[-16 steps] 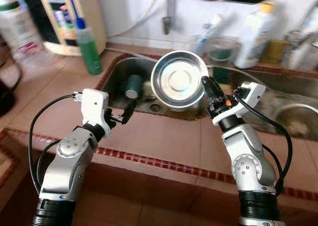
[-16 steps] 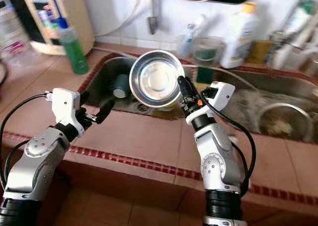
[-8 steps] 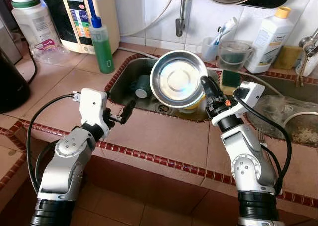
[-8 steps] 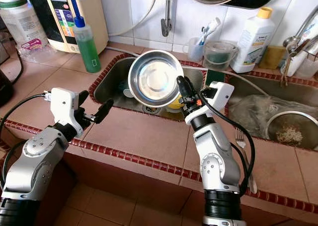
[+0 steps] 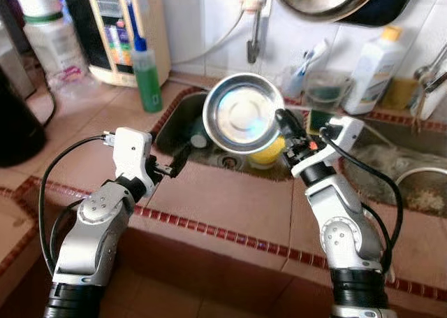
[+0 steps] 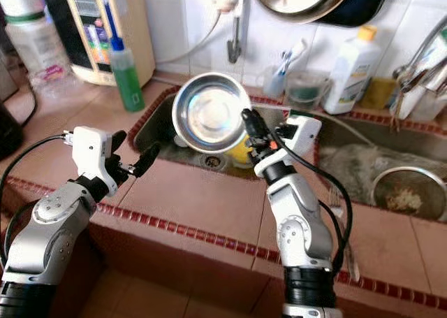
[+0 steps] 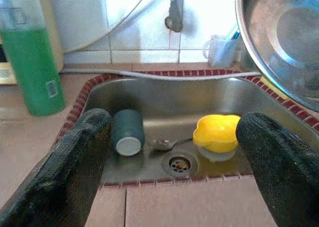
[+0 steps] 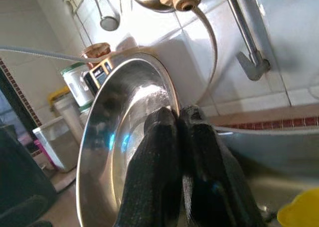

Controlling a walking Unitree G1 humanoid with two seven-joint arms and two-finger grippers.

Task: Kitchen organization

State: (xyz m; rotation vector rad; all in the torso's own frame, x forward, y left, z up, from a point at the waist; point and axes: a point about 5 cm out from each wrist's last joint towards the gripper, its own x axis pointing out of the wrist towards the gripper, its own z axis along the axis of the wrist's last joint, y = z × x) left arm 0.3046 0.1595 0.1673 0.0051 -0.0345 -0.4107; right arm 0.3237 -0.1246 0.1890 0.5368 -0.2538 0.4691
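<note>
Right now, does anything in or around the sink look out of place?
In the sink, a dark cup lies on its side beside a spoon and a yellow bowl. The right claw holds a steel bowl tilted by its rim.

White-tiled wall point(image 5: 209, 24), terracotta counter point(image 5: 223, 199)

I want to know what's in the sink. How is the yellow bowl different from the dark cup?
The yellow bowl is bright and wide with a wavy rim; the dark cup is narrow and dull green-grey. The bowl sits to the right of the drain, the cup to its left. The bowl seems to lie right side up, the cup on its side. Both rest on the bottom of the sink.
</note>
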